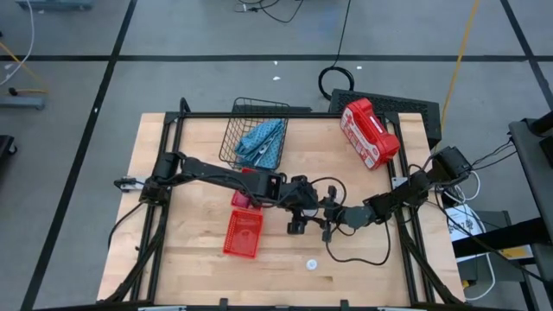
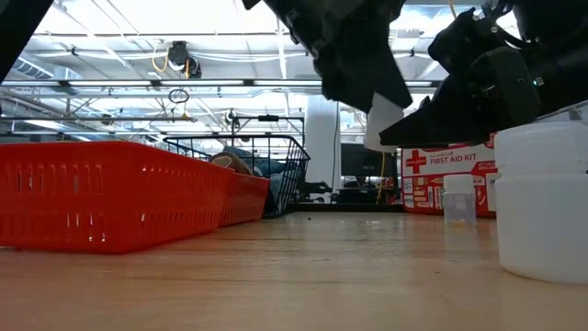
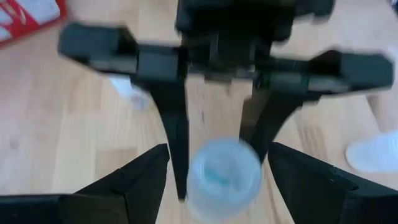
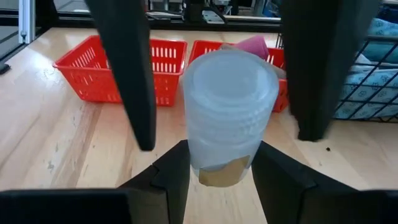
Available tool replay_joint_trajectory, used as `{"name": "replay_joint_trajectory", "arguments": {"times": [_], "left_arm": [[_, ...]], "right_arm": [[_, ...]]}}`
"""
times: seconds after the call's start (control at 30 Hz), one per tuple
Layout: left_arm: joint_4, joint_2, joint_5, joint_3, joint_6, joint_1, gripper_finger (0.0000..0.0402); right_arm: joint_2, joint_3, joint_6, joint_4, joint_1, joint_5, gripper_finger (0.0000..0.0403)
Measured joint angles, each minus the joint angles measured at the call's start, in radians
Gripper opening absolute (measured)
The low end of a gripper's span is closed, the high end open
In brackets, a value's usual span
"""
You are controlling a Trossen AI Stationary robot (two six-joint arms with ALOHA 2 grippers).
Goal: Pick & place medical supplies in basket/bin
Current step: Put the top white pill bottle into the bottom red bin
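A small white vial (image 4: pixel 229 106) with a ribbed cap and a tan label hangs above the table's middle, with my right gripper (image 4: pixel 221 177) shut on it. My left gripper (image 3: pixel 217 180) reaches in from the table's left and is open; its fingers (image 4: pixel 134 74) stand on either side of the vial, and I see no plain touch. In the high view the two grippers meet at the middle (image 1: pixel 313 216). The black wire basket (image 1: pixel 238 130) at the far side holds the light-blue pouch (image 1: pixel 263 142). Two red bins (image 1: pixel 244 233) stand left of the grippers; the farther bin (image 1: pixel 244 199) holds a pink roll (image 4: pixel 252 45). My right gripper pinches the vial's lower end (image 4: pixel 224 169), by the tan label, between its two fingers. The fingers come nearly level from the table's right. The vial is lifted clear of the table, cap end up.
The big red and white case (image 1: pixel 370 131) lies at the far right. A loose white vial (image 1: pixel 311 264) stands near the front edge, and one more loose vial shows in the low view. Bare wood lies on the table's left side.
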Motion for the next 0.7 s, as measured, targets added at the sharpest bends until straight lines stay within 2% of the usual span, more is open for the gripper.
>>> {"name": "replay_joint_trajectory", "arguments": {"times": [0.7], "left_arm": [[-0.046, -0.007, 0.008, 0.000, -0.008, 0.004, 0.0284]], "right_arm": [[0.000, 0.000, 0.015, -0.032, 0.000, -0.026, 0.0146]]}}
